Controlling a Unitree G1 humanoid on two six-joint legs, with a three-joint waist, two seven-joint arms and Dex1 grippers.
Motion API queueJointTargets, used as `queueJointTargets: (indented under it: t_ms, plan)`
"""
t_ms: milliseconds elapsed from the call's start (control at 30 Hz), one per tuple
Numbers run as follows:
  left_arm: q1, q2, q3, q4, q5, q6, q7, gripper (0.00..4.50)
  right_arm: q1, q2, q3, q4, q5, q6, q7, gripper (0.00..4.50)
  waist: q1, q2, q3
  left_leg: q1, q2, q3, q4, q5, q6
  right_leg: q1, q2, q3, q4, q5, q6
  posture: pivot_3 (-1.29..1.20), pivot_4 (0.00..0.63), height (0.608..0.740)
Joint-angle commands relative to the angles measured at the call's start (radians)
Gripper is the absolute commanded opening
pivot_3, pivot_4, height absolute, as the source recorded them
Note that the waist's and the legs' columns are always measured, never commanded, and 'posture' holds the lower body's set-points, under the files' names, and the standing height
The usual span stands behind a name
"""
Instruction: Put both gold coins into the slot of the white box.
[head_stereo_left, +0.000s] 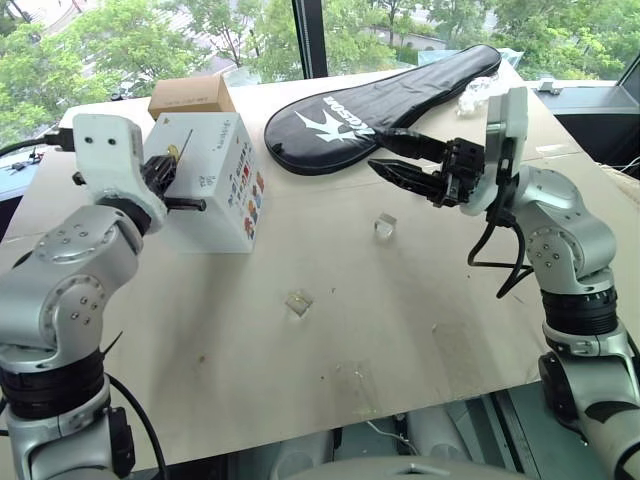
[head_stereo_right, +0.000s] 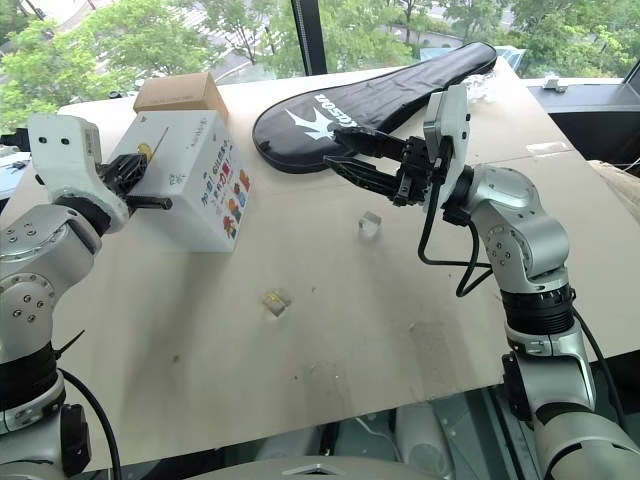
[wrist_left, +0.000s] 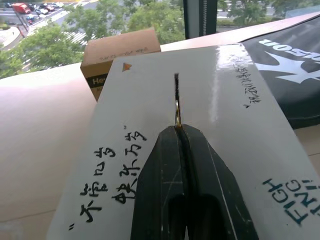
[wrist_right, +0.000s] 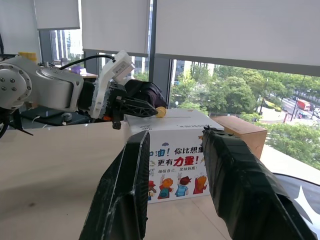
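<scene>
Left claw (wrist_left: 179, 131) pinched shut on small shiny gold coin (wrist_left: 177, 114), its edge at thin dark slot (wrist_left: 176, 92) atop white cube box (head_stereo_left: 215, 180). Right claw (head_stereo_right: 340, 157) half-open, empty. Next: push coin in, release.

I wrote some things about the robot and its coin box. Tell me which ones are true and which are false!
1. The left gripper is pinching a gold coin at the slot of the white box. True.
2. The right gripper is holding a coin too. False: its fingers are apart with nothing between them, up above the table.
3. A brown cardboard box sits behind the white box. True.
4. The black racket cover lies on top of the white box. False: it lies flat on the table, off to the side of the box.
5. Small clear cubes lie on the table. True.
</scene>
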Motion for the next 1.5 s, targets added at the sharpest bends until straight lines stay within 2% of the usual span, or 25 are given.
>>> queueJointTargets:
  t_ms: [33, 267, 367, 567, 633, 733, 800, 867, 967, 1100, 1233, 1367, 1500]
  plan:
    - [-0.014, 0.001, 0.034, -0.028, 0.027, 0.018, -0.007, 0.0, -0.011, 0.004, -0.022, -0.016, 0.016, -0.006, -0.008, 1.78, -0.001, 0.0, 0.0, 0.0, 0.0, 0.0, 0.0, 0.0, 0.0, 0.0, 0.0, 0.0, 0.0, 0.0, 0.0, 0.0, 0.15, 0.74]
    - [-0.028, -0.027, 0.026, -0.025, 0.028, 0.038, -0.043, 0.0, -0.006, 0.006, -0.025, -0.023, 0.017, -0.006, -0.019, 1.78, 0.0, 0.0, 0.0, 0.0, 0.0, 0.0, 0.001, 0.0, 0.0, 0.0, 0.0, 0.0, 0.001, 0.0, 0.0, 0.0, 0.15, 0.74]
    - [-0.043, -0.058, 0.048, -0.02, 0.013, 0.047, -0.045, 0.82, -0.004, 0.006, -0.023, -0.025, 0.017, -0.008, -0.023, 1.81, 0.001, 0.0, 0.0, 0.0, 0.0, 0.0, 0.001, 0.0, 0.0, 0.0, 0.0, 0.0, 0.001, 0.0, 0.0, 0.0, 0.15, 0.74]
    - [-0.043, -0.053, 0.063, -0.03, 0.074, -0.046, -0.098, 3.69, 0.003, 0.003, -0.019, -0.03, 0.012, -0.003, -0.032, 1.81, -0.001, 0.0, 0.0, 0.0, 0.0, 0.0, 0.002, 0.0, 0.0, 0.0, 0.0, -0.001, 0.002, 0.0, 0.0, 0.0, 0.15, 0.74]
    - [-0.04, -0.086, 0.131, -0.062, 0.014, -0.132, -0.178, 3.69, 0.025, -0.013, 0.004, -0.044, -0.004, 0.015, -0.031, 1.81, 0.0, 0.0, 0.0, 0.0, 0.0, 0.0, 0.002, 0.0, 0.0, 0.0, 0.0, -0.001, 0.002, 0.0, 0.0, 0.0, 0.15, 0.74]
    - [-0.005, -0.109, 0.223, -0.102, -0.119, -0.16, -0.289, 3.69, 0.065, -0.034, 0.048, -0.073, -0.028, 0.044, -0.027, 1.81, -0.001, -0.001, -0.001, -0.001, 0.0, 0.0, 0.003, 0.0, 0.0, 0.0, -0.001, -0.001, 0.001, 0.0, 0.0, 0.0, 0.15, 0.74]
    - [0.189, -0.004, 0.321, -0.148, -0.206, -0.09, -0.507, 3.69, 0.127, -0.021, 0.129, -0.105, -0.078, 0.043, -0.042, 1.81, -0.011, -0.002, -0.001, -0.001, 0.0, 0.001, 0.004, 0.0, 0.0, 0.0, -0.001, -0.001, 0.001, 0.0, 0.0, 0.0, 0.15, 0.74]
    - [0.43, 0.106, 0.387, -0.178, -0.153, -0.11, -0.721, 3.69, 0.175, 0.001, 0.217, -0.108, -0.144, 0.029, -0.061, 1.81, -0.035, -0.002, -0.003, 0.002, 0.001, 0.003, 0.0, 0.0, 0.0, -0.002, 0.001, 0.002, 0.001, 0.0, 0.0, 0.0, 0.15, 0.74]
    - [0.643, 0.147, 0.47, -0.132, -0.089, -0.166, -0.842, 3.69, 0.207, 0.039, 0.332, -0.034, -0.27, -0.061, -0.066, 1.81, -0.032, 0.0, -0.002, 0.004, 0.0, 0.003, -0.003, 0.0, 0.0, -0.007, 0.0, 0.001, 0.003, 0.0, -0.001, 0.0, 0.15, 0.74]
    - [0.852, 0.104, 0.53, -0.127, -0.033, -0.26, -0.989, 3.69, 0.209, 0.108, 0.424, 0.046, -0.346, -0.097, -0.064, 1.81, -0.016, -0.001, -0.002, 0.003, 0.0, 0.002, 0.0, 0.0, 0.0, -0.007, 0.001, 0.001, 0.004, 0.005, -0.004, 0.0, 0.15, 0.74]
    - [1.04, 0.028, 0.521, -0.164, 0.025, -0.348, -1.077, 3.69, 0.18, 0.182, 0.467, 0.128, -0.388, -0.079, -0.077, 1.81, -0.002, -0.002, -0.003, 0.004, 0.0, 0.002, 0.0, 0.0, 0.0, -0.005, 0.001, 0.002, 0.003, 0.005, -0.004, 0.0, 0.15, 0.74]
    - [1.064, -0.064, 0.494, -0.198, 0.02, -0.413, -1.057, 3.69, 0.156, 0.214, 0.504, 0.179, -0.426, -0.072, -0.056, 1.81, 0.013, -0.003, -0.003, 0.003, 0.0, -0.001, 0.0, 0.0, 0.0, -0.005, 0.001, 0.0, 0.002, 0.006, -0.004, 0.0, 0.15, 0.74]
    - [1.081, -0.118, 0.468, -0.222, 0.035, -0.454, -1.04, 3.69, 0.154, 0.241, 0.523, 0.203, -0.456, -0.087, -0.053, 1.81, 0.006, -0.006, -0.005, 0.003, 0.001, -0.001, 0.0, 0.0, -0.001, -0.004, 0.001, 0.0, 0.001, 0.006, -0.004, 0.0, 0.15, 0.74]
